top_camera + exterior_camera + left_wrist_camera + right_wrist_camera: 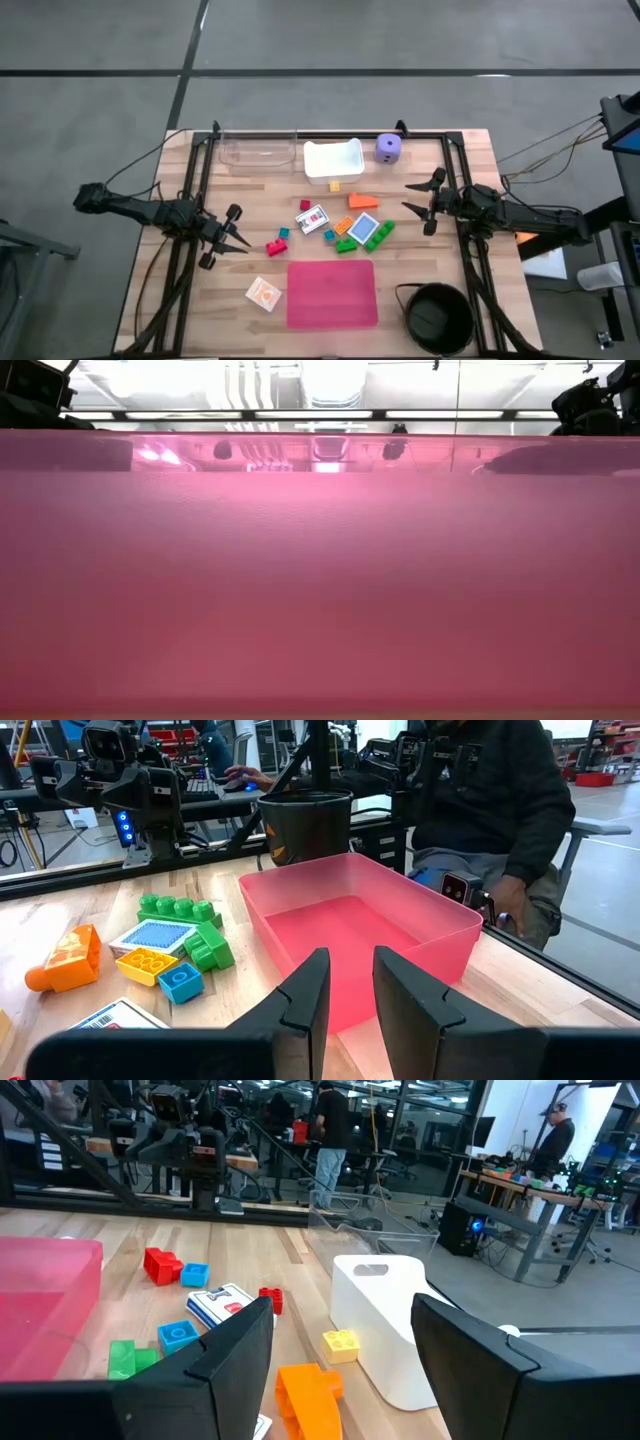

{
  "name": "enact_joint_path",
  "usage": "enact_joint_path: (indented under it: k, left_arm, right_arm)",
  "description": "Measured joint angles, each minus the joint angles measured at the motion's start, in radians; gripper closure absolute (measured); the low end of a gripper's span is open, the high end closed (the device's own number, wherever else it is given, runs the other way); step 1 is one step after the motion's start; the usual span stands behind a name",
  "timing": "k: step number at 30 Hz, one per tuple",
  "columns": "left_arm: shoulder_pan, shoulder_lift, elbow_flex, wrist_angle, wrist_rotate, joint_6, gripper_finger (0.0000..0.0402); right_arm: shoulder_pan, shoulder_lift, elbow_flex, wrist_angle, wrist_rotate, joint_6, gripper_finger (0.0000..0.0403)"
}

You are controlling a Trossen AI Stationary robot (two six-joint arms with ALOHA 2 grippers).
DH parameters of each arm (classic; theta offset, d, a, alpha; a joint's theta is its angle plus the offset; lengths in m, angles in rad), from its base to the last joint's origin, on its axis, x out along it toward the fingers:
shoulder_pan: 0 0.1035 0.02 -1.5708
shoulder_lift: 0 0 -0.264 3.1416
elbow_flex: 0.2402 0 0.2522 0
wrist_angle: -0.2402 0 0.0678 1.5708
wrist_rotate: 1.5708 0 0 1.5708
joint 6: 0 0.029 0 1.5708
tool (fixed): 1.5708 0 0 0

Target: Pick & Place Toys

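The toys lie in the middle of the table: a purple die (388, 148) at the far side, a yellow block (334, 185), an orange block (362, 201), a red block (305, 205), a white card (312, 218), a blue card (365, 230), green blocks (381, 235), a red block (276, 246) and an orange card (264, 293) near the front. My left gripper (240, 240) is left of the red block, a little open and empty; it also shows in the left wrist view (350, 990). My right gripper (407, 198) is right of the orange block, half open and empty; it also shows in the right wrist view (345, 1325).
A pink bin (332, 293) stands at the near middle and fills the low view (320, 580). A white tub (333, 160) and a clear container (258, 152) stand at the far side. A black bucket (438, 315) is near right. A person (490, 790) sits beyond the table.
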Motion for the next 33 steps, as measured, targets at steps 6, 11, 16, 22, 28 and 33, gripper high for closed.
enact_joint_path:
  k: [6, 11, 16, 22, 28, 33]
  left_arm:
    - [0.0, 0.0, 0.0, 0.0, 0.0, 0.0, 0.0319]
    - [0.0, 0.0, 0.0, 0.0, 0.0, -0.002, 0.0319]
    - [0.0, 0.0, 0.0, 0.0, 0.0, -0.002, 0.032]
    - [0.0, 0.0, 0.0, 0.0, 0.0, -0.002, 0.032]
    - [0.0, 0.0, 0.0, 0.0, 0.0, -0.001, 0.032]
    - [-0.001, 0.0, 0.0, 0.0, 0.0, 0.001, 0.032]
  right_arm:
    - [0.0, 0.0, 0.0, 0.0, 0.0, 0.0, 0.0167]
    - [0.0, 0.0, 0.0, 0.0, 0.0, 0.0, 0.0167]
    - [0.0, 0.0, 0.0, 0.0, 0.0, 0.0, 0.0167]
    - [0.0, 0.0, 0.0, 0.0, 0.0, 0.0, 0.0167]
    - [0.0, 0.0, 0.0, 0.0, 0.0, 0.0, 0.0167]
    - [0.0, 0.0, 0.0, 0.0, 0.0, 0.0, 0.0167]
